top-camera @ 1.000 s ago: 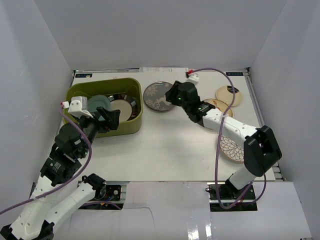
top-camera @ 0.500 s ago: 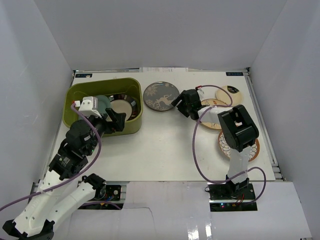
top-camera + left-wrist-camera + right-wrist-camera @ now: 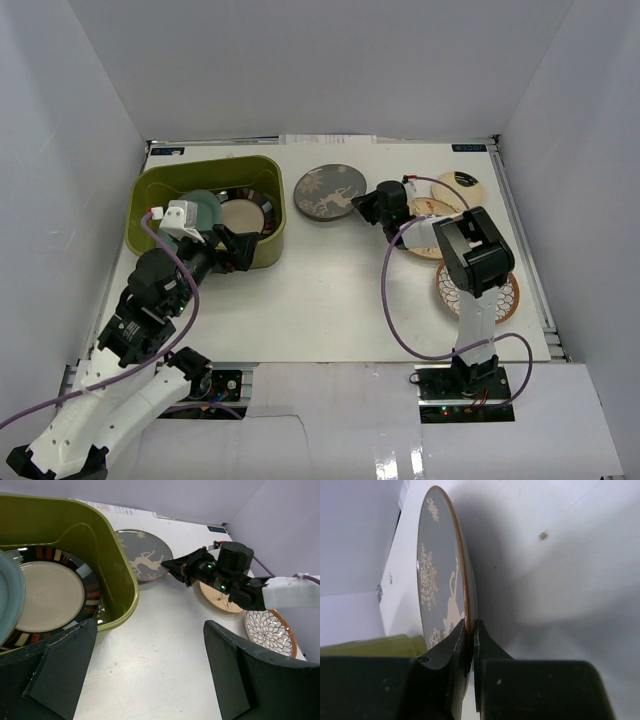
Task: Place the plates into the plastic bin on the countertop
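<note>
My right gripper [image 3: 362, 204] [image 3: 470, 624] is shut on the right rim of the grey deer plate [image 3: 328, 192] [image 3: 440, 580] [image 3: 142, 562]. That plate rests on the countertop [image 3: 320, 290] just right of the olive plastic bin [image 3: 150, 185] [image 3: 117, 580], its gripped edge looking slightly raised. In the bin lie a red-teal plate [image 3: 245, 217] [image 3: 50, 597] and a blue-grey plate [image 3: 203, 207] [image 3: 7, 605]. My left gripper [image 3: 232, 250] [image 3: 150, 625] hangs open and empty at the bin's near right corner.
Under the right arm lies a cream leaf-and-bird plate [image 3: 428, 228] [image 3: 220, 596]. A white petal plate [image 3: 480, 292] [image 3: 270, 632] sits nearer the front, and a black-patched cream plate [image 3: 462, 190] lies at the back right. White walls enclose the countertop.
My right gripper has shut on the deer plate's rim, and the plate has shifted a little to the right. The left arm has drifted slightly toward the front, still open.
</note>
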You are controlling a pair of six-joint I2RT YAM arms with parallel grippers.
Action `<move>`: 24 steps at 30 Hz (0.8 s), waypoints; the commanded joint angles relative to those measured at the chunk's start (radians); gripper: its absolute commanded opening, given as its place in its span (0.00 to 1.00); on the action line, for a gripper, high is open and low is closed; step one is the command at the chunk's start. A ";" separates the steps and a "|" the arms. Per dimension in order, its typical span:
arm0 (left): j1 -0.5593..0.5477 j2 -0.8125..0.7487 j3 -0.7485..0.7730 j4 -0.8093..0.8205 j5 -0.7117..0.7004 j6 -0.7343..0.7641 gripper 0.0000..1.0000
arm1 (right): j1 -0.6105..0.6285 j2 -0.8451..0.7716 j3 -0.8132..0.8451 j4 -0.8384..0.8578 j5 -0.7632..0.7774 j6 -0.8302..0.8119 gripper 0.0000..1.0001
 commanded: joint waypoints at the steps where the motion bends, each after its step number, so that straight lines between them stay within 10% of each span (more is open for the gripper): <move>1: -0.003 0.005 0.045 0.027 0.046 -0.015 0.98 | -0.025 -0.244 -0.061 0.118 0.105 -0.120 0.08; 11: -0.003 0.011 0.166 0.044 0.040 -0.038 0.98 | 0.041 -0.632 -0.003 0.001 0.050 -0.402 0.08; 24: -0.003 -0.001 0.318 0.076 0.034 -0.047 0.98 | 0.398 -0.221 0.609 -0.290 0.004 -0.493 0.08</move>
